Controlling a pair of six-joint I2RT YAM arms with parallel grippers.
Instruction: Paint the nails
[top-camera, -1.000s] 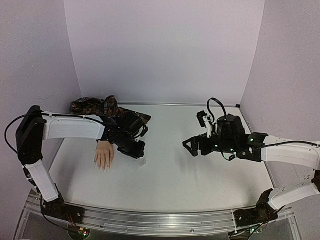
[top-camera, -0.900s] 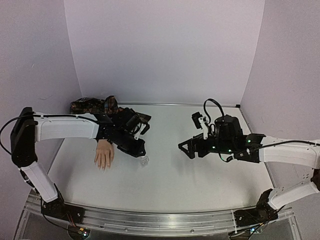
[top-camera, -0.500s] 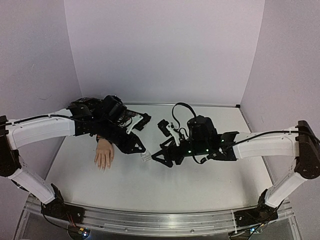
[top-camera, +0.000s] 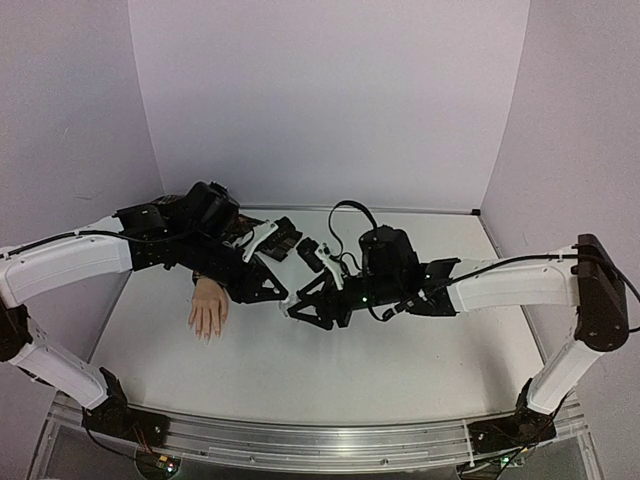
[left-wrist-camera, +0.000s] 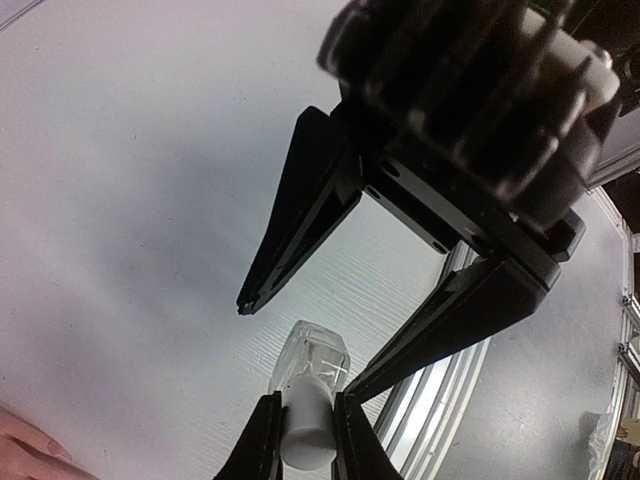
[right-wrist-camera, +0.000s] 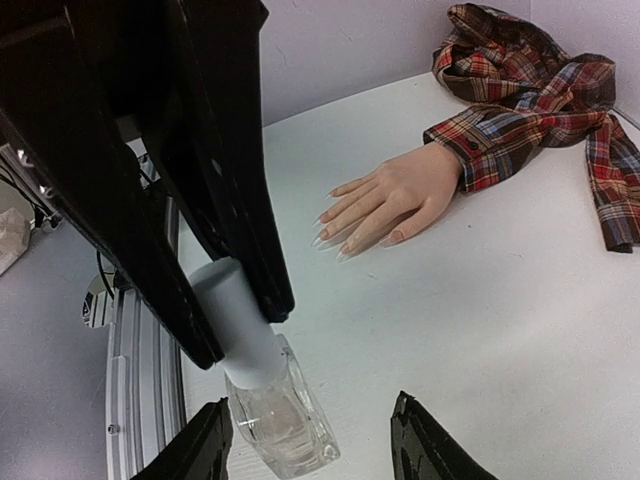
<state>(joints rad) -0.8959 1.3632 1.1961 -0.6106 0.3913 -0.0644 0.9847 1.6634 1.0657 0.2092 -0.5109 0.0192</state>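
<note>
The right pincer (right-wrist-camera: 308, 402) stands apart astride the bottle (right-wrist-camera: 283, 425), which the left pincer (left-wrist-camera: 303, 430) clamps by its cap (right-wrist-camera: 235, 320). A skewed squeeze could twist the bottle loose and spill it. Beyond, the nails (right-wrist-camera: 330, 235) rest on the worktop (right-wrist-camera: 500, 330), seemingly unpainted.

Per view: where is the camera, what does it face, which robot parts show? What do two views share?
Top external: above, behind the bases, facing the table; both arms show.
Left wrist: faces the right gripper; own fingers clamp the clear bottle.
Right wrist: faces the mannequin hand; own fingertips show.
Shared: that bottle, both wrist views.
</note>
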